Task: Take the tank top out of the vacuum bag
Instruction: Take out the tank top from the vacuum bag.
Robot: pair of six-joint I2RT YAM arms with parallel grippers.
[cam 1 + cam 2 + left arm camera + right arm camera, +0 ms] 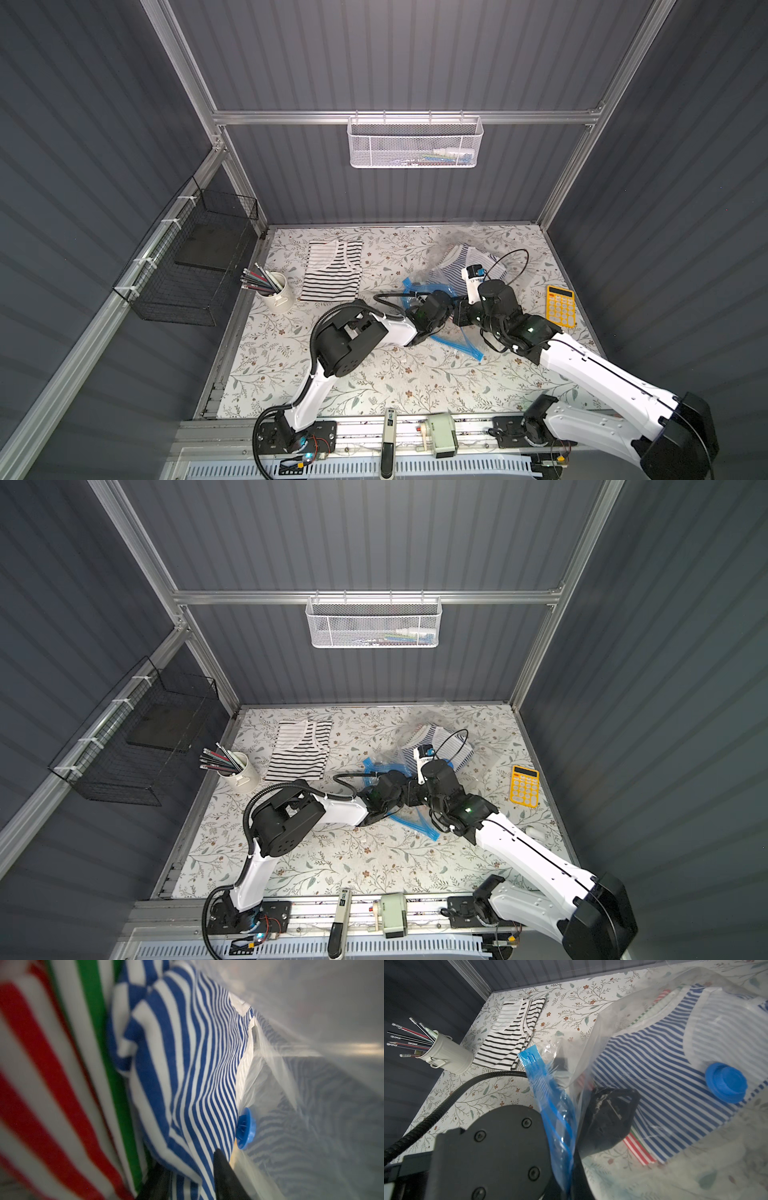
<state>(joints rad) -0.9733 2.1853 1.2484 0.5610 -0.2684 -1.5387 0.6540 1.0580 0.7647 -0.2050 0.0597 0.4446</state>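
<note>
Vacuum bag point(602, 1028), one, three striped tops point(664, 1084) inside, right jaws pinching its edge, left jaws inside, grip unclear

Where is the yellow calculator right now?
In a top view the yellow calculator lies flat on the table near its right edge, just to the right of the vacuum bag.

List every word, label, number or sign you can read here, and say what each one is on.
No text in these pictures can be read.
yellow calculator: key and display markings are too small to read.
handheld tool on the front rail: small label, blurred.
zip-seal strip of the vacuum bag: faint markings, not readable.
</note>
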